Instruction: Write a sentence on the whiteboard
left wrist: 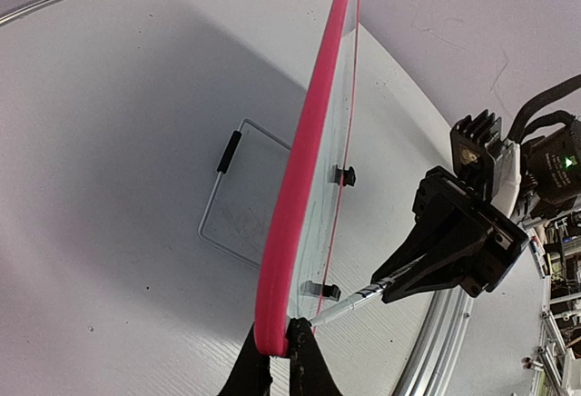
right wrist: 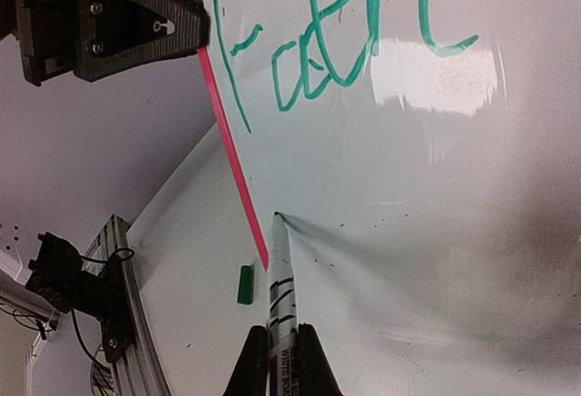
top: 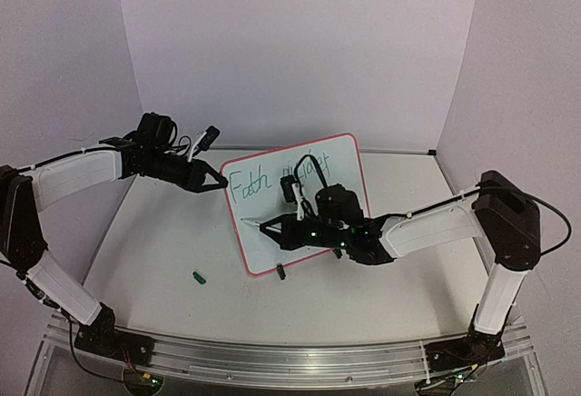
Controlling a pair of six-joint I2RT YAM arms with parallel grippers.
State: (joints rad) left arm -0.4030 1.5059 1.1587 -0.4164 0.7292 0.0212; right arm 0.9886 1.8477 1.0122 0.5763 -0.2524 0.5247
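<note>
My right tool (right wrist: 277,364) is clenched on the marker (right wrist: 280,273). Its tip sits low on the board (top: 261,252), near the left rim, and from the wrist view it appears to touch the white face. My left tool (top: 214,179) is clamped on the board's upper left corner, bracing it where it stands tilted back on the table (top: 154,232) between my two arms. The sentence (right wrist: 318,60) is so far one green line across the top, beginning "Faith"; from above, my arm hides part of the later letters. I judge the step in hand to be starting the second line. To do it well I should press only lightly, because the board leans on small feet and a hard push could tip it back or twist it in the left tool's pinch. I should begin under the "F", leave a clear gap below the first line, run the strokes parallel to it, and lift cleanly between words so nothing smears. The cap (top: 198,277) lies on the table left of the board, out of my path.
</note>
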